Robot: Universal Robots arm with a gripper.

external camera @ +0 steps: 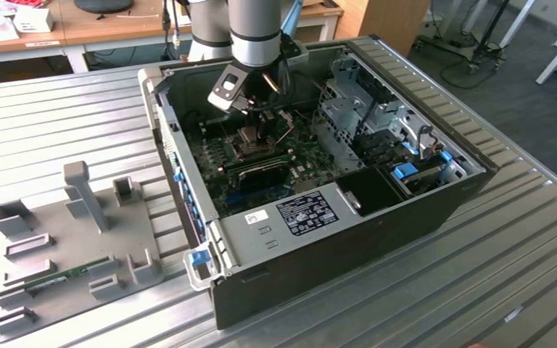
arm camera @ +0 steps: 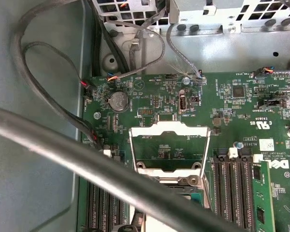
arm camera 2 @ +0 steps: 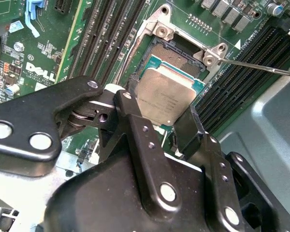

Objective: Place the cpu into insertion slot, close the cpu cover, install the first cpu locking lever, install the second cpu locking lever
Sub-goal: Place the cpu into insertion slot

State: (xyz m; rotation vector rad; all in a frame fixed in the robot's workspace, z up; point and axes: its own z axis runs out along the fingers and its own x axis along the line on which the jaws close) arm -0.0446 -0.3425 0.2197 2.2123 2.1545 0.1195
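My gripper point(arm camera 2: 159, 104) is shut on the cpu point(arm camera 2: 166, 94), a small square chip with a silvery top pinched by its edges between two black fingers point(arm camera 2: 130, 104). The cpu hangs tilted just over the near edge of the insertion slot point(arm camera 2: 176, 53), whose dark contact field and metal rim lie bare beyond it. In the first wrist view the cpu cover point(arm camera: 169, 129) stands swung open, a hollow silvery frame with green board showing through. A thin metal rod point(arm camera 2: 261, 65) juts out beside the slot. In the exterior view the gripper point(external camera: 252, 136) reaches down into the open computer case point(external camera: 356, 239).
Long black memory slots point(arm camera 2: 111, 38) flank the socket on both sides. A thick dark cable point(arm camera: 87, 159) crosses close to the first wrist camera. A metal drive cage point(external camera: 376, 123) rises at the exterior view's right. A grey fixture plate point(external camera: 66, 239) lies on the ribbed table.
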